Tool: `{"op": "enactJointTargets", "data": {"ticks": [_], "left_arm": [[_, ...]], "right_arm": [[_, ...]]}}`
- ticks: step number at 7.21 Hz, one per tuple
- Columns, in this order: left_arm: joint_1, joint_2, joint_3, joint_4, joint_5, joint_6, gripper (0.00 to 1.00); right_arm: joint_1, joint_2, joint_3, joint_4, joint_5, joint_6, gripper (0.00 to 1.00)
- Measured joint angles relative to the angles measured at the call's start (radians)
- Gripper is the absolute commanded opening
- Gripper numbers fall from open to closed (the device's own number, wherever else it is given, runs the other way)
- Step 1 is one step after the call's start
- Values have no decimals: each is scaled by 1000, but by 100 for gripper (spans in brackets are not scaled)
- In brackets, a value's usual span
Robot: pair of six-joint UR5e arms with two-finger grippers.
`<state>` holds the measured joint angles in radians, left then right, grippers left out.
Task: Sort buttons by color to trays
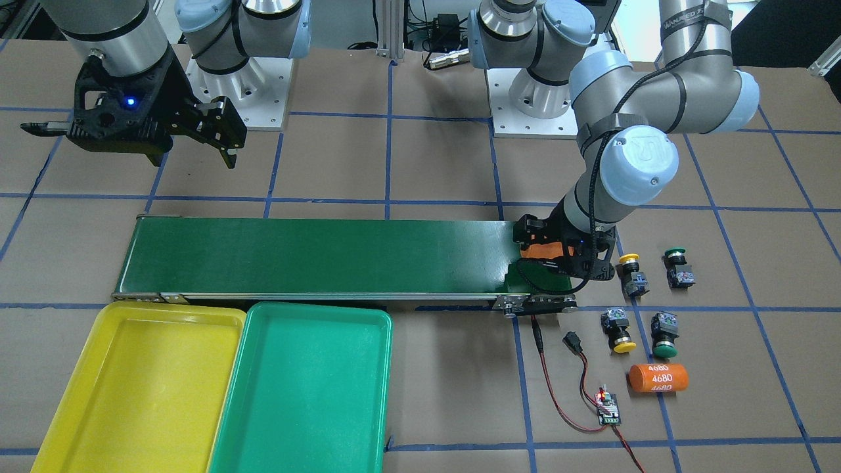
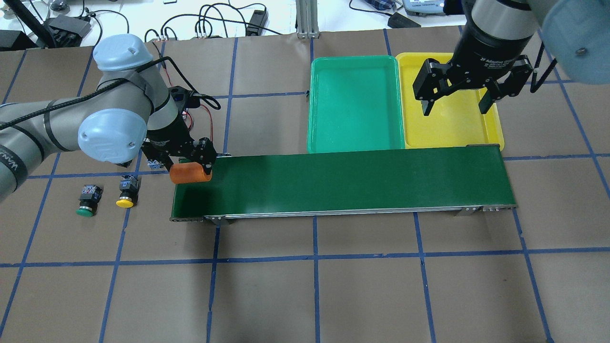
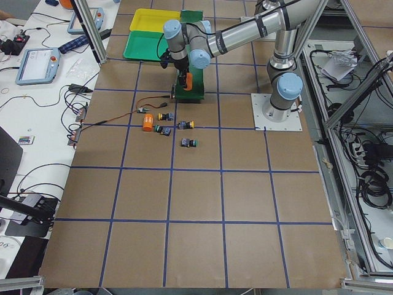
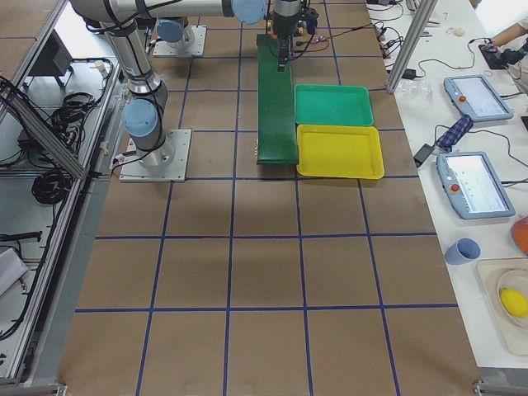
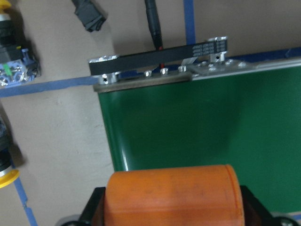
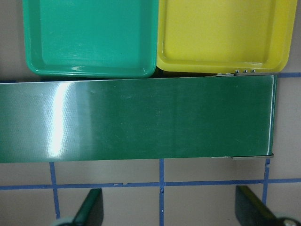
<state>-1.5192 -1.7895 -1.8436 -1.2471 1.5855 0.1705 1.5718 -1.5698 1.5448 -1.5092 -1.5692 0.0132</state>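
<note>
Four buttons lie on the table beyond the belt's end: yellow [image 1: 631,272], green [image 1: 678,267], yellow [image 1: 618,329] and green [image 1: 663,334]. The overhead view shows only one green [image 2: 86,200] and one yellow [image 2: 127,191]; my arm hides the others. My left gripper [image 2: 185,164] is shut on an orange cylinder [image 2: 190,174], which also shows in the left wrist view [image 5: 171,195], held over the belt's end. My right gripper [image 2: 456,100] is open and empty high above the belt. The green tray [image 2: 355,109] lies beside the yellow one. Both trays are empty.
The long dark-green conveyor belt [image 2: 343,183] runs between the buttons and the trays. A second orange cylinder marked 4680 [image 1: 658,378] lies near the buttons. A small circuit board [image 1: 608,408] with red and black wires lies by the belt's end.
</note>
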Motion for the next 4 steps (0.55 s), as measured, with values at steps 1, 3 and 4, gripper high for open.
{"op": "enactJointTargets", "data": {"ticks": [1, 3, 4], "left_arm": [[-7, -4, -2, 11, 2, -4, 20], [-11, 0, -6, 2, 14, 0, 24], [-11, 0, -8, -12, 32, 2, 30]], "right_arm": [[1, 2, 2, 7, -5, -1, 100], [4, 44, 24, -6, -4, 8, 100], [6, 83, 32, -26, -3, 7, 100]]}}
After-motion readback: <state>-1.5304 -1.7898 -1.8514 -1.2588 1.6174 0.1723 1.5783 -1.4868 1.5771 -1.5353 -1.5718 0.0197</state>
